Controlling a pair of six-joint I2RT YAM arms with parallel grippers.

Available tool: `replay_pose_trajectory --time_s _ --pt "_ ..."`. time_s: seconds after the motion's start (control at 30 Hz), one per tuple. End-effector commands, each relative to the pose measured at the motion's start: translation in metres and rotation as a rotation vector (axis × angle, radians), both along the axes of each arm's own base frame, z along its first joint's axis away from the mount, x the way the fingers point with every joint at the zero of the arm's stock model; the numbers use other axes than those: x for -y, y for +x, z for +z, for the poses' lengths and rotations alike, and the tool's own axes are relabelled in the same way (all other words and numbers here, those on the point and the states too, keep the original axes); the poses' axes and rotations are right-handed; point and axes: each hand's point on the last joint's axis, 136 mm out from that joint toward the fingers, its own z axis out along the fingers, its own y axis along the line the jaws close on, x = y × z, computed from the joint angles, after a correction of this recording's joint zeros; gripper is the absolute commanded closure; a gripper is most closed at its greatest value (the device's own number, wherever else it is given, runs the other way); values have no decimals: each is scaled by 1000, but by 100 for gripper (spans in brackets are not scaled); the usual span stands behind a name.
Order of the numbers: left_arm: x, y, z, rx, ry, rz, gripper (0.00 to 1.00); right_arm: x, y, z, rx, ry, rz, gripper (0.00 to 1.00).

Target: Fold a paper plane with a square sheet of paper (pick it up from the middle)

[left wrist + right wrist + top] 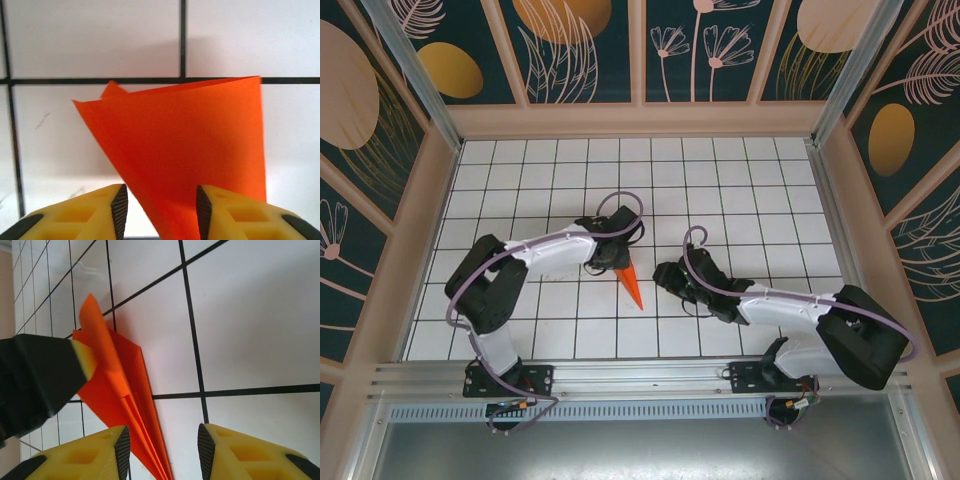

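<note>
Op: White tiled tabletop [720,180], teal leaf-print walls [720,75] round it. Where's the folded orange paper dart [632,285]?

Arm: Centre, nose twd my bases. My L pincer [161,202] straddles its raised flap, jaws apart, not clamped yet. R pincer [164,442] gapes, hovering beside. I'd pinch near the crease, gently, w/o crumpling.
</note>
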Motion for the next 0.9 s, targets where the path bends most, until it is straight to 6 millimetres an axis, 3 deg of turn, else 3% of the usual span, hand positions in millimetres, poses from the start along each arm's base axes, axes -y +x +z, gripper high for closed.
replay_pose_trajectory --time_s 0.0,0.07,0.3,0.47,0.6,0.67,0.77,0.87 --pt "-4 3 21 90 -56 28 66 -17 6 13 29 40 51 56" --pt "-6 1 22 99 -68 34 74 -23 7 13 27 40 72 56" --pt "-11 -2 26 129 -90 48 82 -49 12 15 30 42 158 57" --pt "-16 -10 14 111 -86 44 82 -54 17 5 9 10 163 56" --pt "-11 -6 30 146 -133 44 67 -35 21 -3 -4 -67 86 56" --pt "-6 -2 43 176 -183 55 41 -30 20 -3 -2 -58 71 56" --pt "4 5 52 189 -232 57 23 -29 16 -5 -9 -43 81 56" --pt "16 13 50 160 -222 50 18 -24 13 -11 -28 -56 63 56"
